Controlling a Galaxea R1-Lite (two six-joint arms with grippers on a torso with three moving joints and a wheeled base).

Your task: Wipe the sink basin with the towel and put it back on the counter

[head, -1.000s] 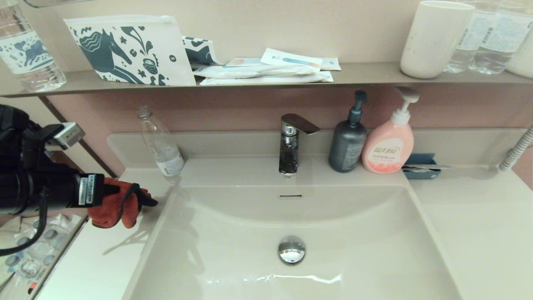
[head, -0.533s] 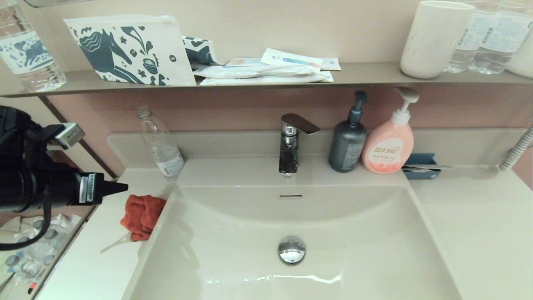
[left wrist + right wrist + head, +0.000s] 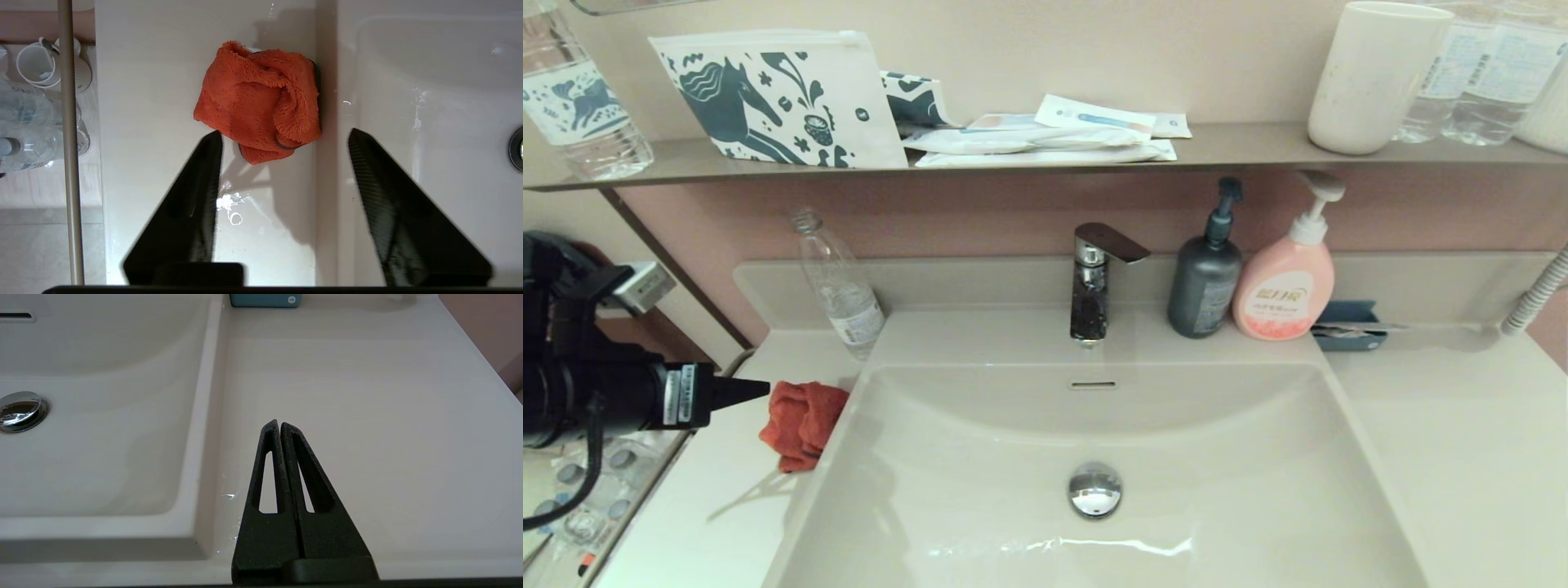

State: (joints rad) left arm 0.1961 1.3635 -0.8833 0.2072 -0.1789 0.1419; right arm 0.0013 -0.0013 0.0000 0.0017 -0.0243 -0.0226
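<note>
Above the left strip of the surface, the left end effector hangs with its two dark fingers spread wide and nothing between them; the spread reads as a release, since the towel lies free just beyond the fingertips with bare surface showing between cloth and finger. From the head view the left end effector points toward the towel from the side, close to it but apart. The cloth sits bunched in a soft orange-red heap, its dark grey edge tucked along the side nearest the sink basin, and it rests right at the rim without spilling over, so it is on the surface as the task asks and not in the bowl. The heap looks settled by its own weight and unlikely to slide. A few wet glints on the surface near the fingers and faint streaks on the basin wall suggest that wiping has been done, though that is a judgement. What seems left is only to draw the arm clear. Across the basin, the right end effector rests idle over the right side of the surface, its fingers pressed together on nothing. Behind the towel a clear bottle stands by the back ledge, well out of the arm's way.
</note>
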